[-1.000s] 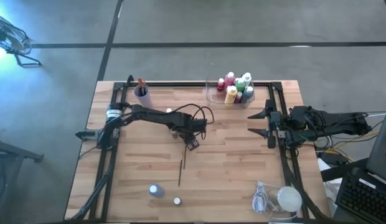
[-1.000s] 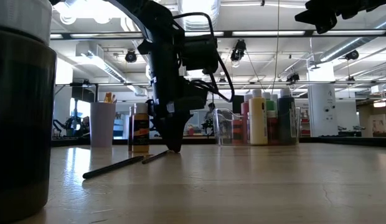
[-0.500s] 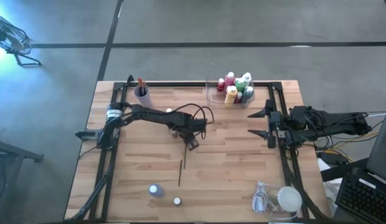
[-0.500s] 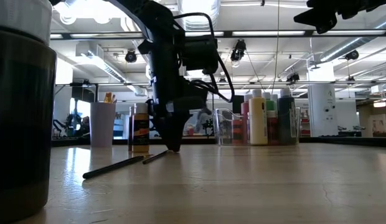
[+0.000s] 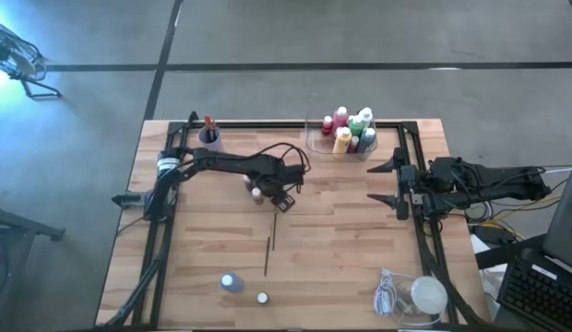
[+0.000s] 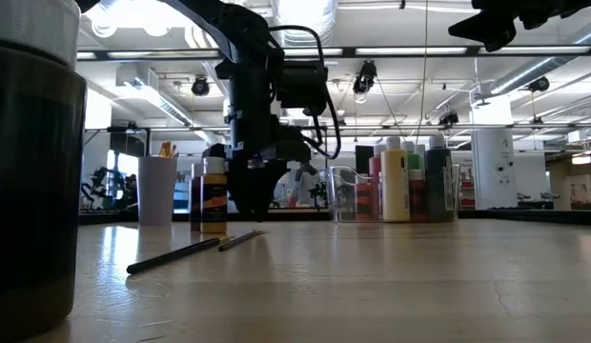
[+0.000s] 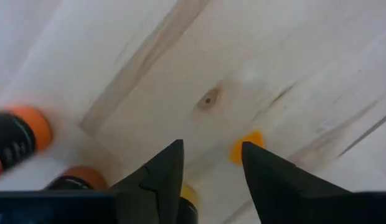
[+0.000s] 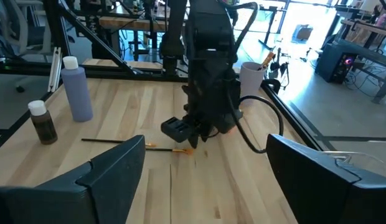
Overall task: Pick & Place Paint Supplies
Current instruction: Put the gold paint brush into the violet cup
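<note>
From above we see the left tool (image 5: pixel 280 198) at counter (image 5: pixel 341 258) centre, jaws parted and empty, a paintbrush (image 5: pixel 268 254) lying just toward 6 o'clock: light, stiff, thin, best pinched mid-shaft. The right tool (image 5: pixel 389 184) waits wide open at 3 o'clock. Level with the smooth wood, an orange-labelled bottle (image 6: pixel 213 197) stands beside it. Behind lies a bright workshop.

Bright ceiling lamps (image 6: pixel 305 14) glare behind me in the low view, the near dark bottle (image 6: pixel 33 171) looms blurred, and my left wrist view is washed-out over pale tabletop (image 7: pixel 274 62).
</note>
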